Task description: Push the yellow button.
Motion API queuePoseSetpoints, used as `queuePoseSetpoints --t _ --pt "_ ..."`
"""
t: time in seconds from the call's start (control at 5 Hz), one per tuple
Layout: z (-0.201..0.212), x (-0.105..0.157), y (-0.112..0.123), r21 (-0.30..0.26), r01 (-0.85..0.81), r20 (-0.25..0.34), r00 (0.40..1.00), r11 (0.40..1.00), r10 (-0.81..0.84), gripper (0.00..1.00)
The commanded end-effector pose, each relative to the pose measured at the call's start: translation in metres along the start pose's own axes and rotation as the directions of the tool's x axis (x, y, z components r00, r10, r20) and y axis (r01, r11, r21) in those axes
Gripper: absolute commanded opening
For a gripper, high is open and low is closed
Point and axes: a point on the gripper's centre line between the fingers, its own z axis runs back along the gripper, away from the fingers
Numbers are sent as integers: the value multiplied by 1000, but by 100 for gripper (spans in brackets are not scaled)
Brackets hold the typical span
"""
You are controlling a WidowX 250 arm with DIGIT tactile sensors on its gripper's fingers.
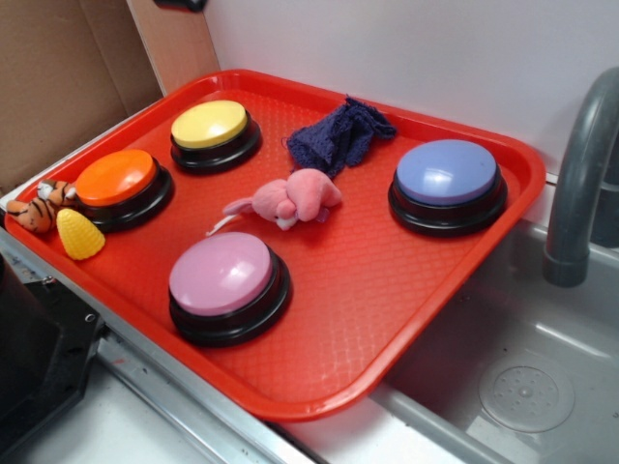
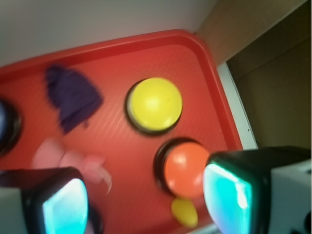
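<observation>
Two black gripper fingers with glossy teal pads fill the bottom of the wrist view, standing wide apart with nothing between them; the gripper hangs above the tray and shows only as a dark tip at the top edge of the exterior view. Between and beyond the fingers, at about 12 o'clock in the wrist view, sits the large round yellow push-button on its black base, untouched. Just nearer, at roughly 2 o'clock from the gripper's midpoint, is the orange-topped button, and below it the small yellow corn-shaped toy. In the exterior view the yellow button lies toward 11 o'clock on the red plastic tray, with the orange button just beside it at 8 o'clock.

To do the press well, the arm would likely need to carry forward until the dome sits centred under the fingers, then come straight down on its crown. Bringing the fingers together first would probably give one firm contact point. The chief risk is stopping short and clipping the orange button instead. The wrist picture is blurred, so fine alignment is hard to judge.
</observation>
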Motion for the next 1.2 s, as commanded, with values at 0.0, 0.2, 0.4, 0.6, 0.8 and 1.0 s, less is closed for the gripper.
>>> queuePoseSetpoints --t 0.0,0.2,0.4,0.6,0.8,1.0 --pt "-39 35 16 26 -169 11 986 985 168 100" --pt "-73 38 9 -24 -145 -5 989 989 145 100" --pt "-97 43 5 -55 -103 -22 995 993 102 100" --pt "-120 45 6 -101 -59 -51 997 993 54 100" --pt "-124 46 5 -90 -54 -74 996 994 48 100" --pt "-106 46 3 -70 -45 -79 996 997 40 100"
